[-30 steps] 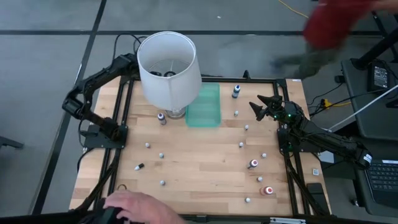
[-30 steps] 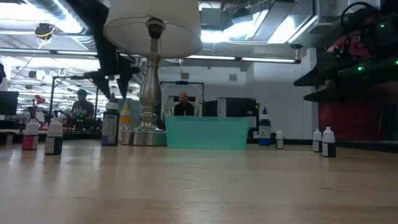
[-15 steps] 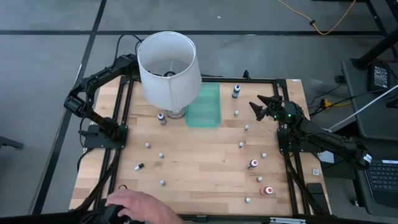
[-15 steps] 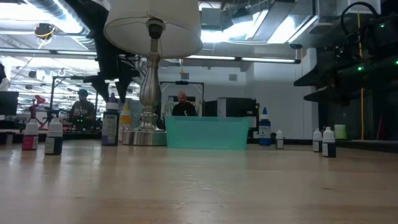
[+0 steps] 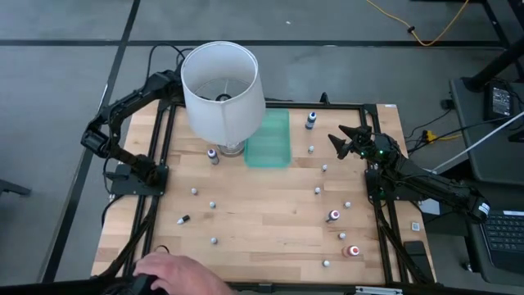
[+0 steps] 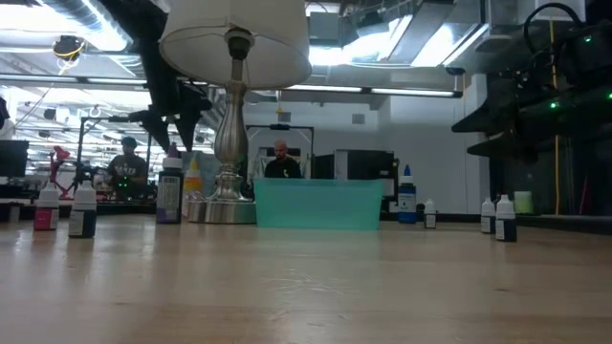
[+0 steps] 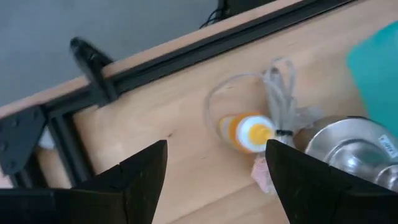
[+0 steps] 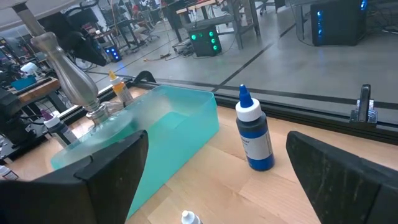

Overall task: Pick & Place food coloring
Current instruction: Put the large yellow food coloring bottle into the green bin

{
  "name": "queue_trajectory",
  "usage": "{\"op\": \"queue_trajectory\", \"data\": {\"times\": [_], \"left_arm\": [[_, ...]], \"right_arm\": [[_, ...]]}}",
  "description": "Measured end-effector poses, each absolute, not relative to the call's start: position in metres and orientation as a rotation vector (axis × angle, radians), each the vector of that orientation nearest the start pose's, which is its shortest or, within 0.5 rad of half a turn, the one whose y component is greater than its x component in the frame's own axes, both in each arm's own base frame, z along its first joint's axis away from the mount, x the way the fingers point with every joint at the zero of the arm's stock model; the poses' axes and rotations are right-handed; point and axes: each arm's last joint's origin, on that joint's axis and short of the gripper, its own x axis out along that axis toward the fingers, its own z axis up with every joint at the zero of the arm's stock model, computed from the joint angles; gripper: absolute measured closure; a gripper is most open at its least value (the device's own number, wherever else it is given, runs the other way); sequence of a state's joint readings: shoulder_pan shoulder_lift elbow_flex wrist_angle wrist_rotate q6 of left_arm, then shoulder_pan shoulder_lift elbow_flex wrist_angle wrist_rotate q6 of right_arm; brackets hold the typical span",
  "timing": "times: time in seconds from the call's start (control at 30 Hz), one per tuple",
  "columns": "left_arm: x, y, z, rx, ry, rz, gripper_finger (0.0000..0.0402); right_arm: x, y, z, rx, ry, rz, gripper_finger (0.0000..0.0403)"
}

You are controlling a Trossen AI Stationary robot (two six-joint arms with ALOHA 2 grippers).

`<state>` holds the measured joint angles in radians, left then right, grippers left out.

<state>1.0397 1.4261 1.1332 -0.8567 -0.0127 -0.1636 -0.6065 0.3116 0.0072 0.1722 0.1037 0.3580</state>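
The left gripper (image 7: 214,180), fingers apart, is hovering above an upright yellow-orange bottle (image 7: 247,132) beside the lamp base (image 7: 351,149); the right gripper (image 5: 342,140), fingers also apart, is waiting well apart from it.

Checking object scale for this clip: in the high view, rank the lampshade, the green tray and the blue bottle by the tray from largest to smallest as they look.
1. Lampshade, though nearer the camera.
2. Green tray.
3. Blue bottle.

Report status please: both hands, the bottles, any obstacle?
Left hand open above yellow bottle behind lamp. Right hand open, empty, waiting. Small bottles scattered on table. Person's hand at near edge.
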Motion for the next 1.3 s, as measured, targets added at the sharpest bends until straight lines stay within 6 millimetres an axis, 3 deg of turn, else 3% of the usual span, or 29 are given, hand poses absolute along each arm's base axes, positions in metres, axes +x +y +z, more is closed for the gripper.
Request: {"op": "queue_trajectory", "data": {"times": [0.2, 0.83, 1.3], "left_arm": [[0.146, 0.235, 0.265, -0.727, 0.932, 0.945, 0.0134], [0.159, 0.225, 0.264, -0.859, 0.879, 0.990, 0.0134], [0.159, 0.226, 0.226, -0.833, 0.806, 1.030, 0.0136]], "right_arm": [[0.094, -0.069, 0.156, 0.376, 0.002, -0.726, 0.0021], [0.094, -0.069, 0.155, 0.376, 0.003, -0.726, 0.0021], [0.094, -0.069, 0.155, 0.376, 0.004, -0.726, 0.0021]]}}
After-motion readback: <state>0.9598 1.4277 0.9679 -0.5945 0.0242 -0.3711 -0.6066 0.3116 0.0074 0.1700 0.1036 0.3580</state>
